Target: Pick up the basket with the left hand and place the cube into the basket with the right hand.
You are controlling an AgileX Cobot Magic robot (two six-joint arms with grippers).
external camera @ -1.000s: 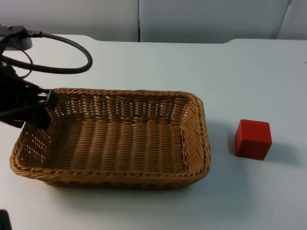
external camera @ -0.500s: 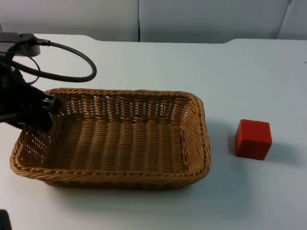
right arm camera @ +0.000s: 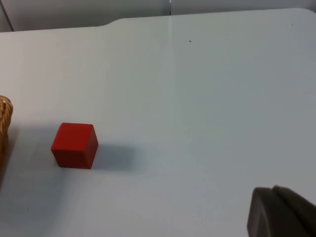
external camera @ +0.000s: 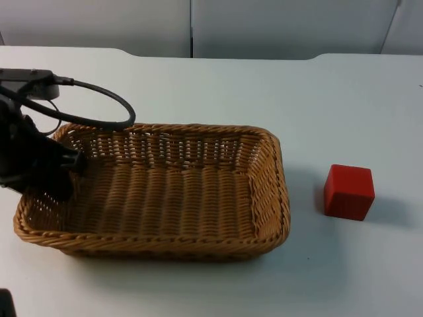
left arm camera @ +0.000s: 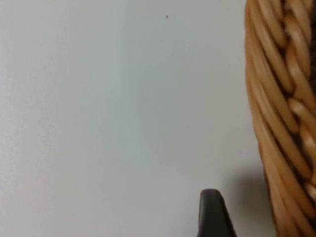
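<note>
Basket (external camera: 158, 188): a rectangular wicker tray, shown resting flat on the white table (external camera: 218, 86); no lift is evident, so the first step is judged not yet done.

Left gripper (external camera: 63, 162): seen in the top view at the basket's left end, over the rim near its rear corner. In the left wrist view a dark fingertip (left arm camera: 212, 215) stands on the outer side of the woven rim (left arm camera: 279, 108), just beside it, with bare table beneath.

Left finger state: it cannot be told from the pictures how far the fingers are parted, nor whether the rim is pinched between them; the second finger is hidden.

Cube (external camera: 349, 191): a red block, standing on the table to the right of the basket, apart from its right wall and outside it.

Right gripper: a dark fingertip (right arm camera: 279, 212) is seen in the right wrist view, well apart from the cube (right arm camera: 74, 145) and nothing is seen held by it; whether the fingers are parted cannot be told. This arm is judged to be waiting.

Progress: early. The grasp on the rim is judged to be under preparation.

Remaining: securing the rim, raising the basket, grasping the cube, and releasing it inside the basket.
</note>
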